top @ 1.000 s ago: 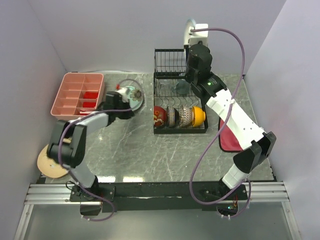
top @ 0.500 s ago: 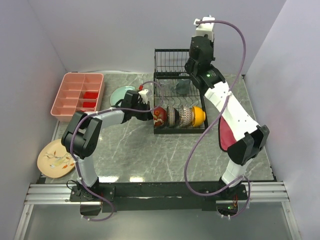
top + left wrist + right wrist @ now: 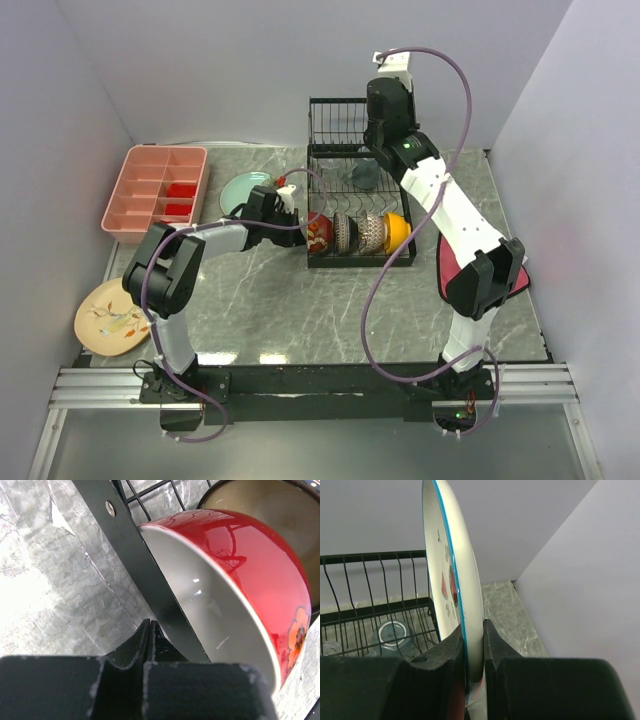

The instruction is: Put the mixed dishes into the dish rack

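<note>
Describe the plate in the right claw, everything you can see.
Glossy white ceramic by its look, the watermelon-print plate has a thin blue rim line and red slice prints. It stands on edge in the air, lower rim pinched in the right claw, the black wire dish rack beyond it.

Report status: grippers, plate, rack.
Right gripper shut on watermelon-print plate, edge-up, high at dish rack rear. Left gripper shut, empty, beside red bowl. Front row holds bowls.

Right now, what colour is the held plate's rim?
Blue; the plate shows best from the right wrist.
</note>
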Robot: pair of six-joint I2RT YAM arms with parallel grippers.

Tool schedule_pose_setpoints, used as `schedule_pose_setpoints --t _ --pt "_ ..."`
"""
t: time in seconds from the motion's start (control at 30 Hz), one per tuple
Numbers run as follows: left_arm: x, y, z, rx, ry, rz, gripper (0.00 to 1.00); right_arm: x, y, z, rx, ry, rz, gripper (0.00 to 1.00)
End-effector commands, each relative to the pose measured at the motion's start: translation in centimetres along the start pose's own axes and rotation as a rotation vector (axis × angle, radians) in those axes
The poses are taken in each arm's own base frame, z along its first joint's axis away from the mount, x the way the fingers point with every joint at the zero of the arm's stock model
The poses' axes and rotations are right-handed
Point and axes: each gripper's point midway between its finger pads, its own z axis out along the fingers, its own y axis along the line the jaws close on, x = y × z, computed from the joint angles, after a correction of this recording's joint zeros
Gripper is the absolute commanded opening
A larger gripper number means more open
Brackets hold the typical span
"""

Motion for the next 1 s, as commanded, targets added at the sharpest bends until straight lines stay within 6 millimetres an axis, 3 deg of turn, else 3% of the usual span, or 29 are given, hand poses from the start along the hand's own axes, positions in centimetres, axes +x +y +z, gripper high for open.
schedule_pose_setpoints --t 0.0,0.37,0.57,0.63,0.67,0.77,0.97 --pt "-2.3 -1.3 -1.3 0.047 -0.069 0.035 0.03 -5.2 -2.4 -0.4 0.027 -0.116 0.174 0.0" --pt "-2.3 -0.7 -1.2 0.04 -0.066 0.021 0.09 -2.1 -1.0 2.3 -0.013 -0.031 0.11 0.0" --pt "-2.3 -0.4 -1.0 0.032 -0.061 0.019 0.16 -1.6 -0.3 3.2 -0.024 -0.027 0.057 0.0" --pt "-2.4 -0.3 -1.1 0.027 -0.059 0.016 0.25 -1.8 -0.2 3.2 -0.023 -0.025 0.07 0.12" --pt "-2.5 -0.3 -1.2 0.027 -0.06 0.018 0.29 -1.5 -0.1 3.1 -0.033 -0.012 0.062 0.28" --pt "-2.7 0.0 -1.8 0.017 -0.056 0.019 0.41 -1.7 -0.1 2.6 -0.063 -0.001 0.076 0.57" --pt "-3.2 1.8 -5.4 -0.011 -0.027 0.016 0.47 -1.8 -0.6 -0.6 -0.174 0.046 0.085 0.79"
